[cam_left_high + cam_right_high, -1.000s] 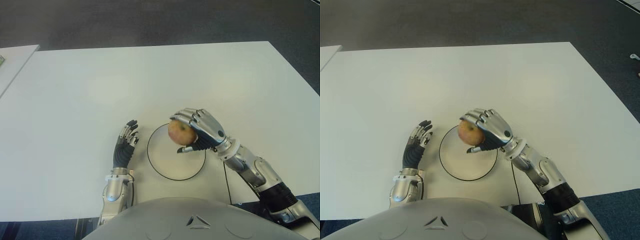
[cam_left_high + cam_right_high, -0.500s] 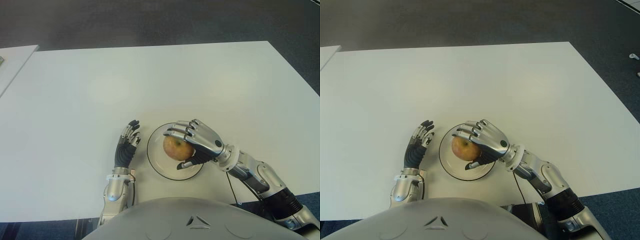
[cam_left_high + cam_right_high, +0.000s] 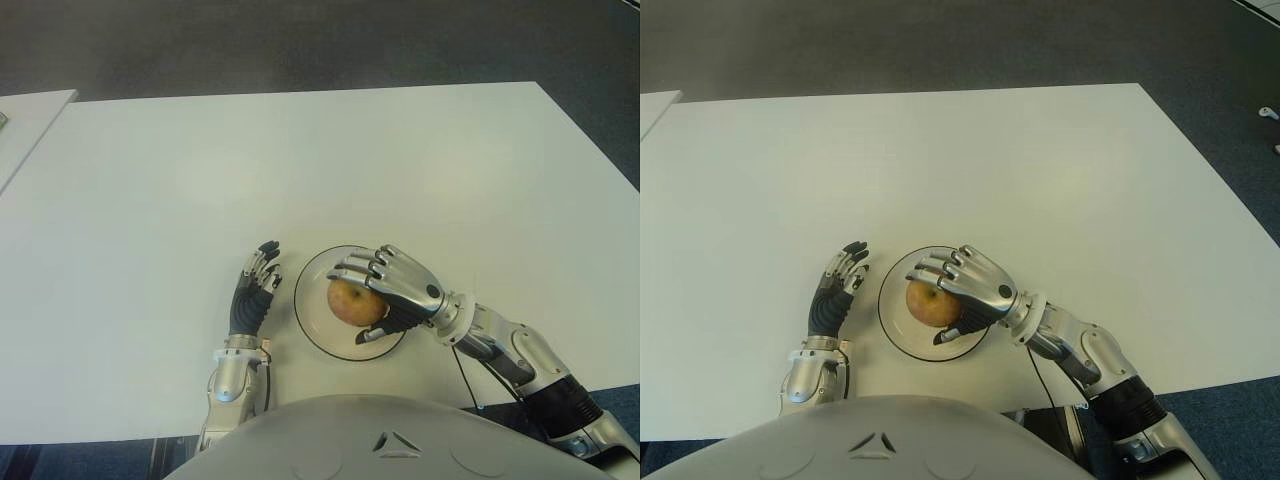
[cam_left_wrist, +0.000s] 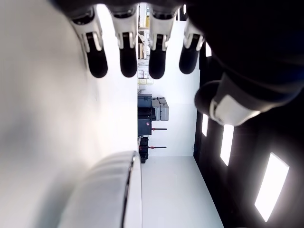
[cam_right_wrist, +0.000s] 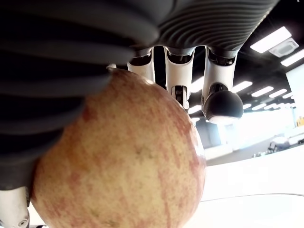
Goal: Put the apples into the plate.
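Right hand (image 3: 398, 290) clasping apple (image 3: 350, 303) over plate (image 3: 308, 318), left hand (image 3: 252, 292) idle beside plate

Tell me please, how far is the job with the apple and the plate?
Done: the apple sits over the plate. In hand: the right hand is closed around it, fingers draped over its top. Left: letting go and pulling away. The left hand shows idle, left of the plate.

White table (image 3: 300, 160), round black-rimmed plate (image 3: 305, 325) near its front edge
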